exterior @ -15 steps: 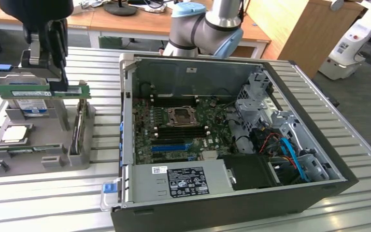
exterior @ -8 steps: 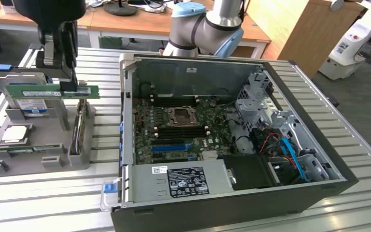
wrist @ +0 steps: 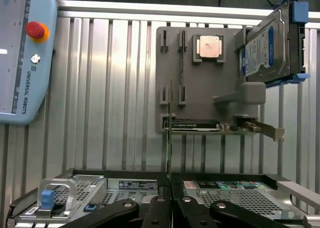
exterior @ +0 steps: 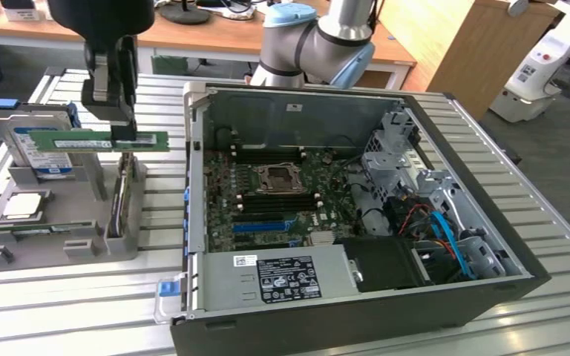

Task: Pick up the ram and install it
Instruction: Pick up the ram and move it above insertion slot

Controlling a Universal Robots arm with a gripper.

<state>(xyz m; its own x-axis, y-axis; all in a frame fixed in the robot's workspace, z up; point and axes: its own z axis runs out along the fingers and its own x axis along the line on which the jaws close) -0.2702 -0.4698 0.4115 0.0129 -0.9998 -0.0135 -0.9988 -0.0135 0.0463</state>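
Clamping the ram (exterior: 87, 141) in the tool (exterior: 124, 135), fingers (wrist: 158, 208) pinched almost together on the thin green board. Holding it level and on edge, white label turned toward the exterior view. Gripping closer to the end nearer the open computer case (exterior: 483, 222) than to the far end. Hovering over the grey holder (exterior: 87, 245) on the exterior view's left, raised above its upright posts and seemingly clear of them. Crossing in front of the blue-labelled hard drive (exterior: 30, 152), propped upright in that same holder. Sitting higher than the square silver CPU chip (exterior: 23, 206), laid flat in the holder's lower part. Showing edge-on from the wrist, a thin line running straight out from between the fingers and over the holder. Keeping well apart from the motherboard (exterior: 275, 196), exposed inside the case beside the holder on the slatted counter (exterior: 57, 319). Looking down past a teach pendant (wrist: 22, 57) with a red button, off to one side of the holder.
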